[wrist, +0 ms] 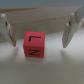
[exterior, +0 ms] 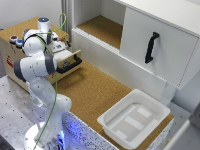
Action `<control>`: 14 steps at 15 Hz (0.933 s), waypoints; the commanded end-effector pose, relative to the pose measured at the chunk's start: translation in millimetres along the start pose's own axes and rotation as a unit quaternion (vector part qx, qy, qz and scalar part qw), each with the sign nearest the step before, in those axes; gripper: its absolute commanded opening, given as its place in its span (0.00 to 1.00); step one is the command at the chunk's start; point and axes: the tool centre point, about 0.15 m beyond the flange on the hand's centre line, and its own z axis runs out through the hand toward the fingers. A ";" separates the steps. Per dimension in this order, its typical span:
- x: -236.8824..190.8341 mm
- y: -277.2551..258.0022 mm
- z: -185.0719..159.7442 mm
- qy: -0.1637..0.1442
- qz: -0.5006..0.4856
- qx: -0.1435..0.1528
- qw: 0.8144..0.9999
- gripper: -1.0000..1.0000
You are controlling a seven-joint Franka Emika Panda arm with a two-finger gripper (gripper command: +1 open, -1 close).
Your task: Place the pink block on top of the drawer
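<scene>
One pink block [wrist: 34,45] shows in the wrist view, a single cube with black letter marks on its faces, lying on a pale surface. The two fingers [wrist: 6,29] of the gripper [wrist: 37,30] stand spread apart, one on either side of the cube, and neither touches it; a gap shows between each finger and the block. In the exterior view the block itself cannot be made out, as the one white arm [exterior: 36,65] bends over the spot. That arm reaches above the one drawer [exterior: 67,59], a small light-wood cabinet with a cork-textured top, whose pull-out part stands open with its single black bar handle [exterior: 70,65] facing out over the cork-covered table [exterior: 95,92]. The pale surface under the cube is the inside of the pull-out part. One white plastic bin [exterior: 134,117] sits on the table toward the exterior view's right, well apart from the drawer. One large white cupboard [exterior: 155,45] with a black vertical handle stands behind it.
</scene>
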 end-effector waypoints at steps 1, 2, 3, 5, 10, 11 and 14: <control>-4.4 -1.6 19.1 0.007 -0.010 0.019 1.000 0.00; -5.6 -2.0 20.5 0.004 -0.009 0.021 1.000 0.00; -5.9 -1.8 20.5 0.003 -0.009 0.023 1.000 0.00; -4.5 -1.9 17.9 -0.005 -0.010 0.023 1.000 0.00; -5.8 -7.7 -1.9 -0.033 -0.001 0.018 0.999 0.00; -7.9 -7.7 -13.6 -0.039 0.004 0.013 0.999 0.00; -5.9 8.2 -57.1 -0.071 0.001 -0.011 0.997 0.00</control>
